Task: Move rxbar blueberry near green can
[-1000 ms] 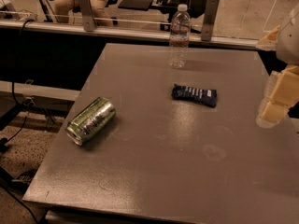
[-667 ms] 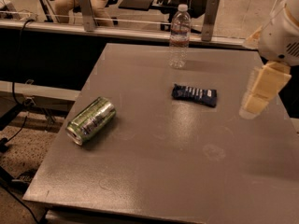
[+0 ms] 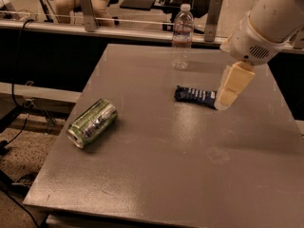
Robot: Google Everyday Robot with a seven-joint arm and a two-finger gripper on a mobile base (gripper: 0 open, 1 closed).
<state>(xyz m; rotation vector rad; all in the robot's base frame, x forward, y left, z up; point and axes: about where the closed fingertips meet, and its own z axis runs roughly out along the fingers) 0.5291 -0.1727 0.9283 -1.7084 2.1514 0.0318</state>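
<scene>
The rxbar blueberry point(image 3: 194, 96) is a dark navy wrapper lying flat near the middle right of the grey table point(image 3: 156, 175). The green can point(image 3: 92, 122) lies on its side near the table's left edge, well apart from the bar. My gripper point(image 3: 224, 99) hangs from the white arm at the right, its cream fingers pointing down over the bar's right end and hiding that end.
A clear plastic water bottle point(image 3: 182, 37) stands upright at the table's far edge, behind the bar. A rail and a person's legs lie beyond the table. Cables hang at the left, off the table.
My arm has moved left from the table's right edge and now stands over the bar's right end. The bar, the can and the bottle have not moved.
</scene>
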